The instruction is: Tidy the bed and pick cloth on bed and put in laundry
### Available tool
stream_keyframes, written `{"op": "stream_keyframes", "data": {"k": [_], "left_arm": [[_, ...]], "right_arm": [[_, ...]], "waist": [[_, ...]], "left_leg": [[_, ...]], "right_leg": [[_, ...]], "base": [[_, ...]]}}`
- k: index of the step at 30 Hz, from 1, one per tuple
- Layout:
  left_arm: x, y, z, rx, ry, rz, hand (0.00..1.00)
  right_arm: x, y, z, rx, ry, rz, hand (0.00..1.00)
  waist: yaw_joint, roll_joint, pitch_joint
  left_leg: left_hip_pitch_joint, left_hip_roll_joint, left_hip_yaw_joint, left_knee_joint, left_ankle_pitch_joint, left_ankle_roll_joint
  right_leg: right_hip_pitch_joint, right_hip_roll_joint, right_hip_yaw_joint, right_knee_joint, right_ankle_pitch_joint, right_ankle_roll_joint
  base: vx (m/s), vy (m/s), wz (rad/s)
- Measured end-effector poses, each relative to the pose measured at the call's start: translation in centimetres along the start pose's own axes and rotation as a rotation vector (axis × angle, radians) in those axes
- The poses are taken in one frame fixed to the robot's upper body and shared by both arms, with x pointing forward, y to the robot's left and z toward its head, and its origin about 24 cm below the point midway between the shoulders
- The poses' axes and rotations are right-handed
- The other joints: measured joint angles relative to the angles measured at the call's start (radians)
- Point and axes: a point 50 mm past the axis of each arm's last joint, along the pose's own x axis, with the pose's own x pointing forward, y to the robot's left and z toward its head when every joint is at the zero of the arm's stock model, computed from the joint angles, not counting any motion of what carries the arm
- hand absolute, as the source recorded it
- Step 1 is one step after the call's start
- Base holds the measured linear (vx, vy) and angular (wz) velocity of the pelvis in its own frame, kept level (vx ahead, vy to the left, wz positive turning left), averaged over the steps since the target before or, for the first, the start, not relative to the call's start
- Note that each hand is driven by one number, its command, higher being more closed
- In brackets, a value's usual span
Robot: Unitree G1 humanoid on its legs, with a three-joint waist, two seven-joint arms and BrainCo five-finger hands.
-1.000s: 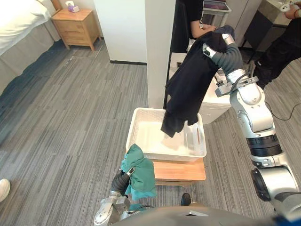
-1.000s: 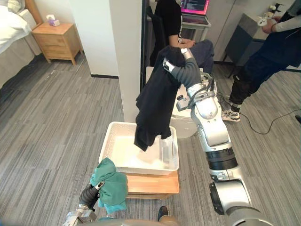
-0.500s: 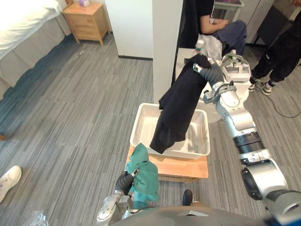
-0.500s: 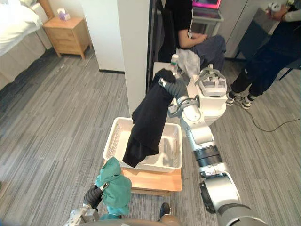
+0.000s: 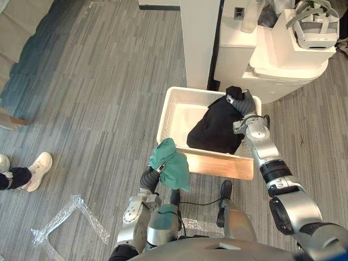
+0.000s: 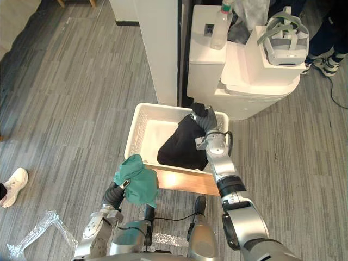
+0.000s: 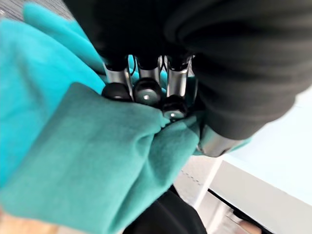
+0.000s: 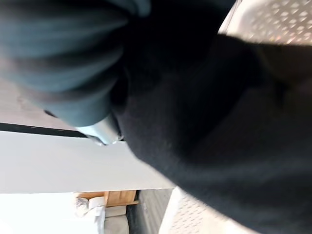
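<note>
A white laundry basket (image 5: 173,106) stands on a low wooden stand (image 5: 217,166) in front of me. A black cloth (image 5: 213,131) lies heaped in its right half, one end still bunched up around my right hand (image 5: 243,102), which is down inside the basket by the far right rim and opening to let go of that cloth. In the right wrist view the black cloth (image 8: 214,146) covers the fingers. My left hand (image 5: 150,176) is low, at the basket's near left corner, shut on a crumpled green cloth (image 5: 170,168); its fingers (image 7: 146,90) curl into the green cloth (image 7: 97,161).
A white pillar (image 5: 199,38) and a white cabinet (image 5: 272,65) stand behind the basket, carrying a headset (image 5: 314,19) and a bottle (image 5: 248,13). A person's shoe (image 5: 36,165) and crumpled plastic wrap (image 5: 60,220) lie on the floor to the left. The bed's edge (image 5: 22,22) is far left.
My right arm has come down and laid the hanging black cloth into the basket. The camera has tipped down, so the whole scene has shifted. The left hand keeps the green cloth.
</note>
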Motion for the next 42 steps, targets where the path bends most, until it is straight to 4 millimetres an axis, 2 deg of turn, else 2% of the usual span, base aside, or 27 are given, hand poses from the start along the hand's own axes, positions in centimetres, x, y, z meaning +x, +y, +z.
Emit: {"op": "stream_keyframes", "data": {"k": [5,7,11,13,16,19,24,29,32,35,37,42], "left_arm": [[0.0,-0.2,0.5,-0.005,-0.025,-0.010,1.00],[-0.1,-0.2,0.8,-0.012,-0.040,-0.009,1.00],[0.0,-0.8,1.8,-0.012,-0.091,-0.035,1.00],[-0.5,-0.8,2.2,-0.011,-0.123,-0.024,1.00],[-0.7,-0.5,2.3,-0.012,-0.135,0.011,1.00],[-0.7,-0.7,2.9,-0.013,-0.161,0.007,1.00],[-0.3,-1.7,5.7,-0.017,-0.293,-0.040,1.00],[-0.5,-3.2,8.7,-0.020,-0.443,-0.087,1.00],[-1.1,-3.8,10.9,-0.024,-0.583,-0.077,1.00],[-1.2,-3.3,12.3,0.009,-0.663,-0.017,1.00],[-0.9,-2.9,13.4,0.015,-0.707,0.030,1.00],[-0.2,-3.3,14.9,0.077,-0.766,0.069,1.00]], "right_arm": [[-3.3,1.8,-3.6,-0.088,0.073,0.026,0.00],[-5.4,3.1,-5.0,-0.213,0.052,0.074,0.00],[-8.5,5.1,-6.4,-0.363,-0.005,0.102,0.00],[-10.2,5.7,-6.7,-0.419,-0.037,0.057,0.00],[-11.5,5.8,-7.3,-0.503,-0.057,0.011,0.00],[-11.9,5.6,-7.3,-0.558,-0.079,-0.027,0.00],[-12.6,5.5,-7.7,-0.593,-0.061,-0.066,0.00],[-13.4,5.3,-8.5,-0.566,0.018,-0.088,0.00],[-14.0,4.6,-9.8,-0.369,0.212,-0.110,0.00],[-15.8,3.6,-12.1,-0.215,0.414,-0.137,0.00],[-17.8,2.8,-14.0,-0.134,0.556,-0.175,0.00],[-21.5,1.4,-16.0,-0.102,0.698,-0.239,0.00]], "waist": [[-0.021,0.000,0.000],[-0.023,-0.004,-0.002],[-0.026,-0.018,-0.023],[-0.026,-0.028,-0.061],[-0.029,-0.042,-0.118],[-0.032,-0.045,-0.132],[-0.048,-0.051,-0.156],[-0.051,-0.052,-0.180],[-0.051,-0.051,-0.202],[-0.074,-0.044,-0.228],[-0.090,-0.041,-0.230],[-0.116,-0.038,-0.233]], "left_leg": [[0.032,0.002,0.009,-0.006,0.000,0.001],[0.066,0.006,0.016,-0.038,-0.003,0.004],[0.078,0.009,0.019,-0.039,-0.003,0.004],[0.088,0.015,0.021,-0.054,-0.002,0.004],[0.097,0.019,0.030,-0.062,-0.004,0.000],[0.122,0.024,0.044,-0.071,-0.007,-0.005],[0.145,0.026,0.047,-0.076,-0.010,-0.008],[0.156,0.030,0.048,-0.078,-0.010,-0.008],[0.160,0.033,0.069,-0.069,-0.019,-0.008],[0.164,0.032,0.070,-0.069,-0.019,-0.008],[0.181,0.032,0.076,-0.069,-0.020,-0.009],[0.210,0.035,0.124,-0.070,-0.026,-0.010]], "right_leg": [[0.024,-0.003,-0.002,0.006,-0.001,0.001],[0.048,0.001,-0.002,-0.010,-0.004,0.005],[0.076,0.007,-0.002,-0.042,-0.003,0.006],[0.094,0.017,-0.002,-0.068,0.004,0.004],[0.105,0.028,0.000,-0.087,0.008,0.000],[0.118,0.034,0.014,-0.088,0.010,0.000],[0.130,0.038,0.015,-0.088,0.010,0.000],[0.139,0.039,0.017,-0.089,0.010,0.000],[0.142,0.041,0.037,-0.089,0.010,0.000],[0.145,0.040,0.039,-0.089,0.011,0.000],[0.158,0.042,0.042,-0.090,0.012,0.000],[0.161,0.050,0.080,-0.095,0.022,-0.002]], "base": [[-0.01,-0.001,-0.01],[-0.04,-0.012,-0.07],[-0.06,-0.026,0.01],[-0.01,-0.036,-0.05],[0.04,-0.018,-0.07],[0.03,-0.002,-0.14],[0.04,0.005,-0.03],[-0.01,-0.001,-0.01],[-0.06,-0.009,-0.14],[-0.02,-0.004,-0.05],[-0.04,-0.007,-0.07],[-0.04,-0.004,-0.25]]}}
